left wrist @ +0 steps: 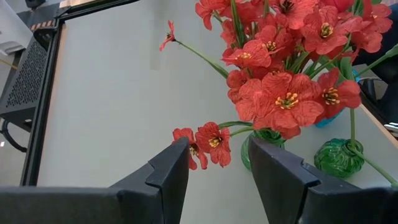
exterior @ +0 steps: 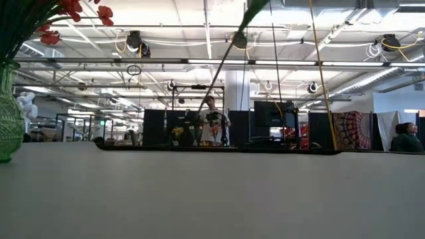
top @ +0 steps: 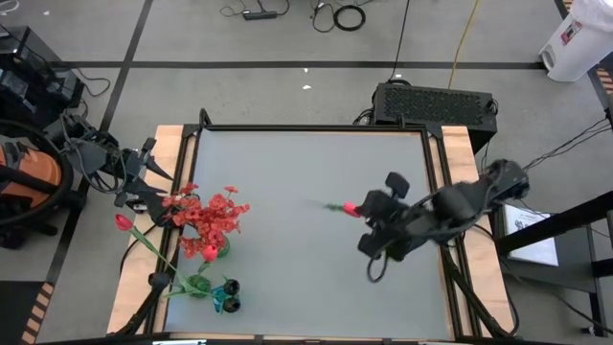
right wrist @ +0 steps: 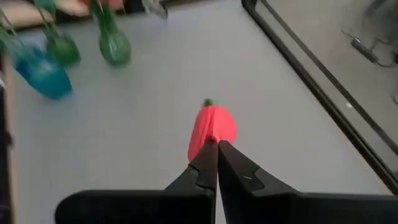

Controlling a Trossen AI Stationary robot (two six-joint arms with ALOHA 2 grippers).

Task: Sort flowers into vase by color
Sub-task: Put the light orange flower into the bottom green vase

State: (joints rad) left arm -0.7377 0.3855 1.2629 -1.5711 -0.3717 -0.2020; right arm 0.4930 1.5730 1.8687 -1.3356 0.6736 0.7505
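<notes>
My right gripper is above the table's middle right, shut on a red-pink tulip-like bud whose thin green stem points toward the table's left. That stem slants through the air in the low view. My left gripper is open at the table's left edge, just short of the frilly red blooms standing in a green vase. A second green vase holds a tulip stem. A blue vase holds dark buds. My right gripper pinches the tulip bud by its near end between the two shut fingertips, slanting down from the table's right. The flower is lifted clear of the table. Its stem runs on from the bud's far end, along the line of the fingers.
All three vases stand close together at the table's near left corner. Bare grey tabletop lies between them and my right gripper. A raised black frame edges the table. People show in the room beyond the table.
</notes>
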